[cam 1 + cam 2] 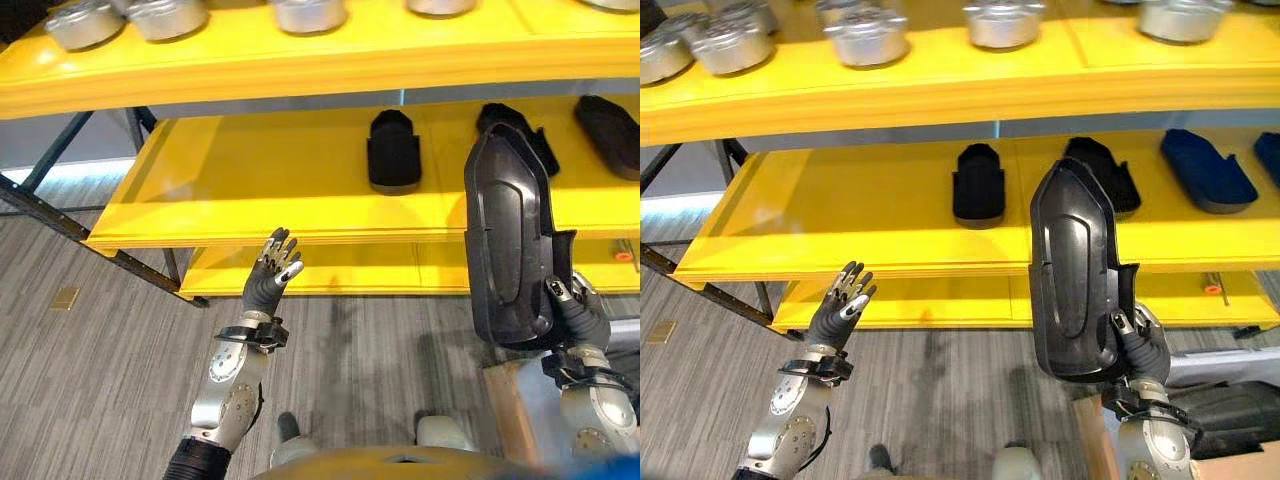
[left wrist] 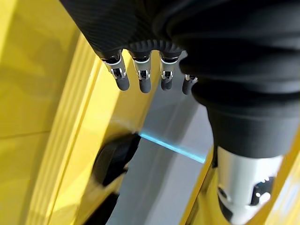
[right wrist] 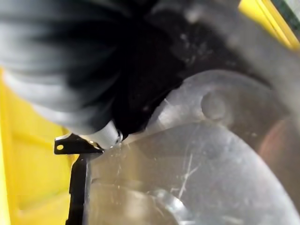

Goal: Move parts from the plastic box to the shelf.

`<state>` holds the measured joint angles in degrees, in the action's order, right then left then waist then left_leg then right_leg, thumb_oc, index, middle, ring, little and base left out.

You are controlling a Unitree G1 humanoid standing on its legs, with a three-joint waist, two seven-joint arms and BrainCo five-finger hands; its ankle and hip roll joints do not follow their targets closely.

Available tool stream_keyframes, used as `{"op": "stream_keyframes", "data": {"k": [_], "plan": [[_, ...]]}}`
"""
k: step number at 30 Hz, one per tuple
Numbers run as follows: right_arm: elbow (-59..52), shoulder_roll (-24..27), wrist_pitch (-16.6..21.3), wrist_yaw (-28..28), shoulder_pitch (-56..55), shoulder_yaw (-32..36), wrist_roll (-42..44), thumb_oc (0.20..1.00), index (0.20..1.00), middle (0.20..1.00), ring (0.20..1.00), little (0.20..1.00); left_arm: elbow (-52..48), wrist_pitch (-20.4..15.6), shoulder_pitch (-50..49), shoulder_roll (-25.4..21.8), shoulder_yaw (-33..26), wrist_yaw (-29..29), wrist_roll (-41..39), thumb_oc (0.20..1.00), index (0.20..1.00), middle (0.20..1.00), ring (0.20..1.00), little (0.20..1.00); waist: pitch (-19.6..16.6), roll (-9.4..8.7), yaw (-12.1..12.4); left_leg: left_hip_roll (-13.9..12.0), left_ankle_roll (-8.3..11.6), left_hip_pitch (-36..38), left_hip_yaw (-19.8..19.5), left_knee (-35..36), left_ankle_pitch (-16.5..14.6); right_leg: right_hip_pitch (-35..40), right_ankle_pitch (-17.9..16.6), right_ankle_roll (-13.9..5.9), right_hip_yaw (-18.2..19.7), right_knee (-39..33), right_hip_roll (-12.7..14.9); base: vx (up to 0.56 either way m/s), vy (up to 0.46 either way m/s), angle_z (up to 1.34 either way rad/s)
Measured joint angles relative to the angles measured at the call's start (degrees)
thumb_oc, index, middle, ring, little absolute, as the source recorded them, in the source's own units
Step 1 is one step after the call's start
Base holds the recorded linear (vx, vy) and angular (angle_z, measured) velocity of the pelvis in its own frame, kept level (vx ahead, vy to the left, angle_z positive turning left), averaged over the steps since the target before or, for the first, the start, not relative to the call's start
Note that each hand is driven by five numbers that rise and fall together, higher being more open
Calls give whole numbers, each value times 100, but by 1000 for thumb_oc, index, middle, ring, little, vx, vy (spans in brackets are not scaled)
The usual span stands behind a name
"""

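1. The carrying step is in hand — the right hand [image 1: 1143, 350] has its fingers clamped on the lower end of a long black moulded part [image 1: 1072, 275], held upright in front of the middle shelf [image 1: 840, 215].
2. The left hand [image 1: 843, 298] hangs empty, fingers straight and apart (below that shelf's front edge).
3. Next, I'd judge, it must reach forward and lay the part flat on bare yellow — beside the black parts [image 1: 978, 185] already there.

Head stereo pair looks down at shelf [image 1: 300, 190]; wrist cameras close-up
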<state>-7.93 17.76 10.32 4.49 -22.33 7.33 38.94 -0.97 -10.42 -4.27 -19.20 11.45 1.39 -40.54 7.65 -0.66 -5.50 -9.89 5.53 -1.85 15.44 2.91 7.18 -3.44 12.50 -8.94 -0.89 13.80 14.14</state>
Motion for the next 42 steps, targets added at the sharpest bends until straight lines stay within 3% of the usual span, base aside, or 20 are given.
{"op": "stream_keyframes", "data": {"k": [5, 9, 13, 14, 15, 18, 20, 21, 23, 27, 29, 30, 32, 34, 35, 36, 37, 38, 39, 42], "plan": [[-7, -173, -67, -39, 64, -72, -20, 200, 200, 200, 200, 200, -18, -1, 46, -419, 78, -51, -95, 1000, 1000, 1000, 1000, 1000, -6, -201, 164, 722, -276, -197, 55, -238, -426, -1, -318, -457, 3, -148, 702, 105, 230, 17], [-8, -202, -102, 47, 208, -98, -16, 200, 200, 200, 200, 200, -19, -2, 122, -381, 279, -140, -87, 1000, 1000, 1000, 1000, 1000, 2, -188, 134, 1018, -409, -490, 110, -514, -723, -258, -685, -440, -29, -51, 1019, 111, 321, 1], [-5, -148, -114, 99, 345, -213, 7, 200, 200, 200, 200, 200, 20, 12, 165, -360, 387, -186, -79, 1000, 1000, 1000, 1000, 1000, 71, -41, 15, 1079, -737, -215, 299, 40, -530, -820, -1261, -357, -640, 534, 1104, 102, 250, -35], [-6, -150, -115, 87, 364, -254, 11, 200, 200, 200, 200, 200, 7, 15, 133, -356, 394, -174, -65, 1000, 1000, 1000, 1000, 1000, 98, 7, -1, 1070, -673, -39, 333, 261, -365, -1022, -1159, -411, -600, 837, 1061, 55, 153, -28], [-20, -151, -106, 84, 229, -305, 23, 200, 200, 200, 200, 200, -8, -4, 124, -292, 432, -170, -58, 1000, 1000, 1000, 1000, 1000, 129, 34, -87, 1051, -790, -9, 370, 262, -489, -1192, -1018, -444, -553, 873, 888, 112, 190, -51], [-125, -135, -104, -35, 166, -410, 22, 200, 200, 200, 200, 200, 103, 16, 60, -165, 233, -173, -56, 1000, 1000, 1000, 1000, 1000, 228, 66, -129, 821, -775, 32, 511, 263, -513, -1859, -687, -17, -1120, 1173, 58, 92, 28, -35], [-126, -128, -100, -14, 9, -294, 27, 200, 200, 200, 200, 200, 83, 52, 10, -161, 261, -146, -52, 1000, 1000, 1000, 1000, 1000, 212, 20, -196, 864, -666, 159, 597, 263, -495, -1787, -981, 137, -1464, 354, -284, 92, -30, 11], [-105, -109, -97, 5, -13, -262, 32, 200, 200, 200, 200, 200, 72, 46, -18, -132, 226, -146, -52, 1000, 1000, 1000, 1000, 1000, 209, 35, -198, 874, -660, 211, 566, 265, -540, -1723, -1226, 384, -1452, 237, -324, 86, -38, 12], [-60, -103, -98, 11, -22, -184, 29, 200, 200, 200, 200, 200, 68, 42, -78, -32, 207, -155, -52, 1000, 1000, 1000, 1000, 1000, 236, 241, -237, 699, -543, 209, 432, 284, -576, -1565, -1201, 491, -1370, 71, -589, 58, -57, 6], [-51, -82, -98, 12, 28, -133, 33, 200, 200, 200, 200, 200, 48, 40, -73, 101, 201, -144, -49, 1000, 1000, 1000, 1000, 1000, 226, 339, -143, 475, -483, 470, 456, 234, -524, -1281, -1008, 773, -1443, 41, -853, 30, -140, -4], [35, -77, -88, 21, 108, -105, 35, 200, 200, 200, 200, 200, 65, 28, 0, 59, 176, -133, -53, 1000, 1000, 1000, 1000, 1000, 289, 177, -135, 414, -416, 309, 424, -358, -496, -1158, -868, 824, -1452, 107, -801, -57, -94, 33], [46, -8, -74, 32, 178, -82, 36, 200, 200, 200, 200, 200, 79, 4, 225, 38, 193, -136, -57, 1000, 1000, 1000, 1000, 1000, 369, -150, -126, 436, -117, -393, 161, -1698, -308, -1096, -824, 881, -1344, 29, -610, -22, 53, 45], [63, 261, -74, 24, 280, -131, 22, 200, 200, 200, 200, 200, 66, -11, 114, 88, 206, -138, -67, 1000, 1000, 1000, 1000, 1000, 413, -187, 22, 274, 9, -635, -374, -2224, -403, -970, -880, 940, -1260, -91, -703, 64, 170, -6], [66, 268, -37, 31, 416, -91, 30, 200, 200, 200, 200, 200, 69, -11, 115, 66, 152, -138, -84, 1000, 1000, 1000, 1000, 1000, 382, -132, -87, -316, 46, -587, -481, -1633, -357, -929, -845, 866, -1390, -223, -816, 102, 191, -5], [157, 213, 2, 43, 530, -56, 29, 200, 200, 200, 200, 200, 81, -7, 131, 60, 138, -142, -87, 1000, 1000, 1000, 1000, 1000, 373, -94, -146, -661, 7, -596, -450, -1234, -284, -889, -762, 308, -1480, -397, -885, 88, 208, -27], [183, 187, 17, 75, 596, -33, 34, 200, 200, 200, 200, 200, 20, -8, 119, 69, 142, -137, -89, 1000, 1000, 1000, 1000, 1000, 362, -53, -41, -1054, -4, -565, -405, -1066, -276, -1078, -566, 652, -1377, -39, -921, 150, 418, -41], [100, 210, 34, 95, 546, 23, 31, 200, 200, 200, 200, 200, -2, -27, 155, 55, 180, -137, -84, 1000, 1000, 1000, 1000, 1000, 358, -105, -30, -1311, 205, -433, -651, -823, -124, -1165, -493, 770, -1026, 465, -824, 170, 382, -43], [110, 242, 60, 101, 532, 27, 31, 200, 200, 200, 200, 200, 28, -24, 174, 88, 175, -132, -83, 1000, 1000, 1000, 1000, 1000, 373, -60, -50, -1468, 210, -347, -701, -670, -78, -1225, -368, 1013, -1031, 592, -947, 131, 294, -18], [249, 259, 62, 217, 615, 62, 28, 200, 200, 200, 200, 200, 134, 61, 221, 117, 179, -137, -89, 1000, 1000, 1000, 1000, 1000, 385, 126, -168, -1820, 199, -201, -480, -406, -76, -1494, -134, 818, -946, 1065, -994, 181, 268, -32], [236, 266, 50, 245, 500, 139, 21, 200, 200, 200, 200, 200, 125, 107, 283, 100, 198, -115, -92, 1000, 1000, 1000, 1000, 1000, 358, 394, -169, -1345, 205, 66, -295, -362, -63, -1386, -228, 925, -861, 932, -950, 191, 280, -12]]}}
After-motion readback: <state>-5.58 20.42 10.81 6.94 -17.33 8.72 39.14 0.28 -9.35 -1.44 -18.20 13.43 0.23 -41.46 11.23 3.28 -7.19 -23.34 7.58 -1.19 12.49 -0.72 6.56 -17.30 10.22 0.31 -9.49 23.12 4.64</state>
